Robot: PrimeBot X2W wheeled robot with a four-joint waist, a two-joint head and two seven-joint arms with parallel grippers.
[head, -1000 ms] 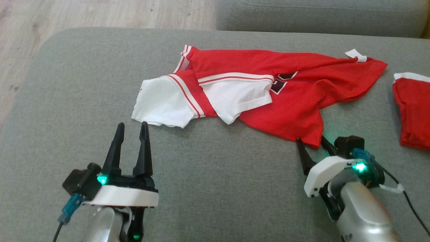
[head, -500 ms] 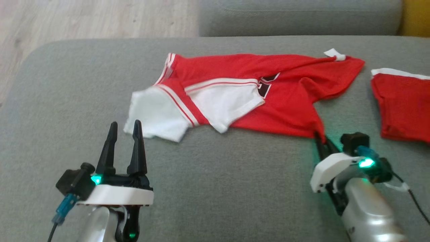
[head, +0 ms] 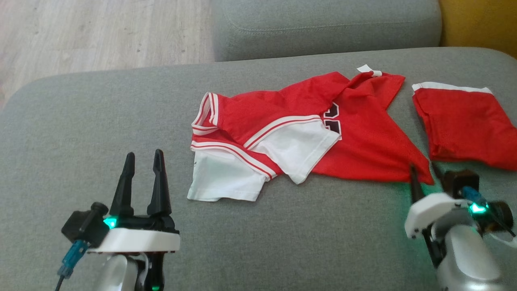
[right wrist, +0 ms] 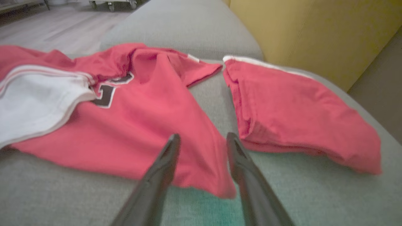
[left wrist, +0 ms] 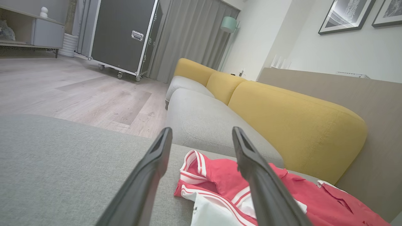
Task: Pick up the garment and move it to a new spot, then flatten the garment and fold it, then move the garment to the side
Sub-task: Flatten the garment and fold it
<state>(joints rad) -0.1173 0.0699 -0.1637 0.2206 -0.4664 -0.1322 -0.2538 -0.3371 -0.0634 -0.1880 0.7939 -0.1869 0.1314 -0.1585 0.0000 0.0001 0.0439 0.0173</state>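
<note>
Jersey [head: 363, 137] tugged sideways, rumpled red-white, seemingly released

On the jersey [head: 363, 141], the black number [head: 333, 122] is half covered by a white sleeve [head: 297, 151]. The folded red cloth [head: 460, 125] runs off the head view's right edge. The right wrist view is blurred; we cannot tell whether the right gripper [head: 423, 167] touches the jersey's corner. A finger [left wrist: 263, 182] of the left gripper [left wrist: 201, 130] hides part of the jersey.

Tally, sofa [head: 101, 121] and room
Garments, two: jersey [head: 307, 133], red bundle [head: 464, 125]. Grippers, two: left gripper [head: 144, 154], right gripper [head: 423, 166]. Wall pictures [left wrist: 345, 15], two. Wheeled case [left wrist: 125, 34], one.
</note>
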